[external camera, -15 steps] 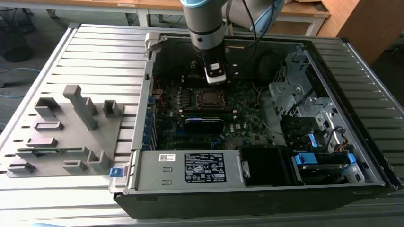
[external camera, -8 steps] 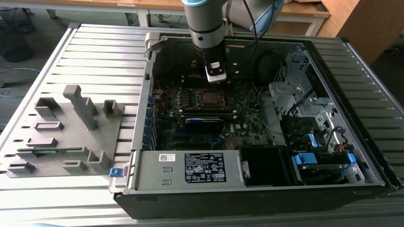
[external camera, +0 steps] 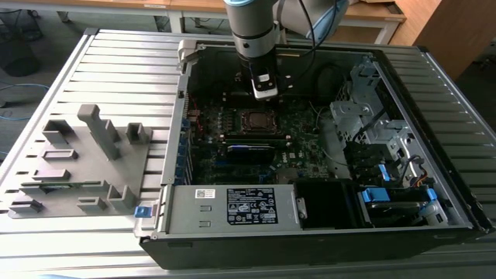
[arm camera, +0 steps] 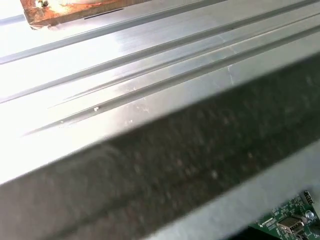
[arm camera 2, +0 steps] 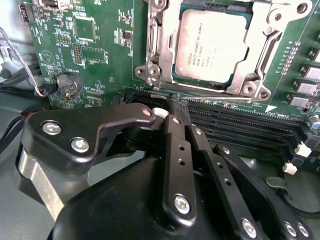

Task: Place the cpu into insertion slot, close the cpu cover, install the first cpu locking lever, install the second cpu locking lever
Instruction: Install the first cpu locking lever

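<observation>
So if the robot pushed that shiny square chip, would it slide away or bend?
Probably neither. The cpu looks like a flat, stiff metal-faced square, so bending seems unlikely. It sits in the insertion slot with the cpu cover framing it, so a sideways push would likely go nowhere. The pincer hovers beside the socket.

This looks like a robotics lab or test workshop. An opened computer case lies on a ribbed aluminium tabletop beside a grey fixture block, with wooden desks and loose floor cables behind.
</observation>
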